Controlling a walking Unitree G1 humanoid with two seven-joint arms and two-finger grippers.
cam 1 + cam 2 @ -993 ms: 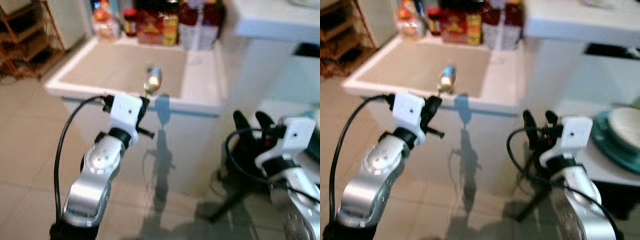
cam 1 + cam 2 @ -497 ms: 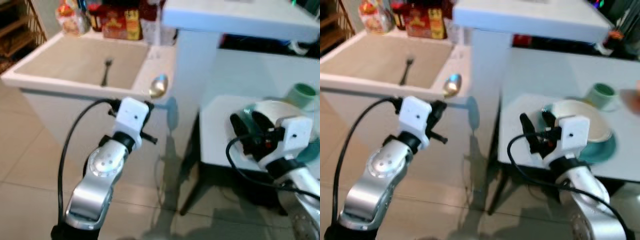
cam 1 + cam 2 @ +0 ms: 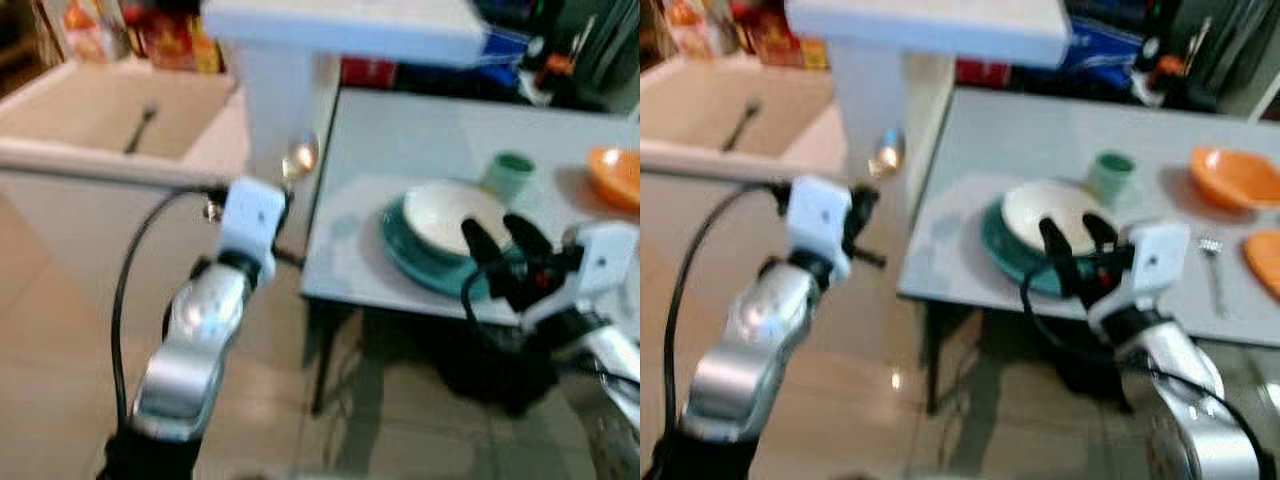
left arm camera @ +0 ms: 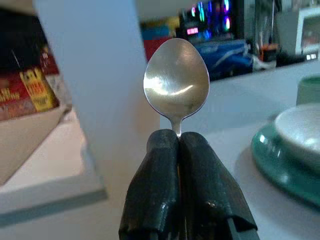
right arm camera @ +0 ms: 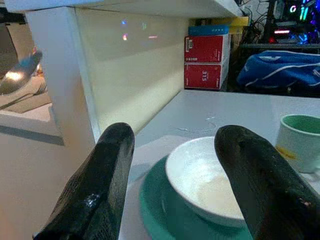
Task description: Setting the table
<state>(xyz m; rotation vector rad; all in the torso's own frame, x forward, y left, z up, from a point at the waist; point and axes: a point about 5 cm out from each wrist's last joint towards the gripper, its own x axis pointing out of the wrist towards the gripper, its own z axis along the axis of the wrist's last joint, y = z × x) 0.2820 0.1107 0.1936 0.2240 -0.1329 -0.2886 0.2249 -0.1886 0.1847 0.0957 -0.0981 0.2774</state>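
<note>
My left gripper [image 4: 178, 142] is shut on a silver spoon [image 4: 176, 81], bowl end up; the same spoon [image 3: 299, 157] is held near the left edge of the grey table [image 3: 400, 130]. My right gripper [image 3: 502, 240] is open and empty, hovering at the table's near edge just in front of a white bowl [image 3: 452, 214] that sits on a teal plate [image 3: 405, 254]. A green cup [image 3: 511, 175] stands behind the bowl. In the right wrist view the bowl [image 5: 205, 180] lies between and beyond the two fingers.
Orange dishes [image 3: 1237, 175] and a fork [image 3: 1213, 268] lie at the table's right. A white pillar and shelf [image 3: 340, 30] rise at the table's left corner. Left of it, a beige mat on a white counter holds a dark fork [image 3: 140, 125]. Tiled floor lies below.
The camera has swung right from the counter toward the table, so the plate, bowl and cup are now central. Both arms keep their pose, spoon still held.
</note>
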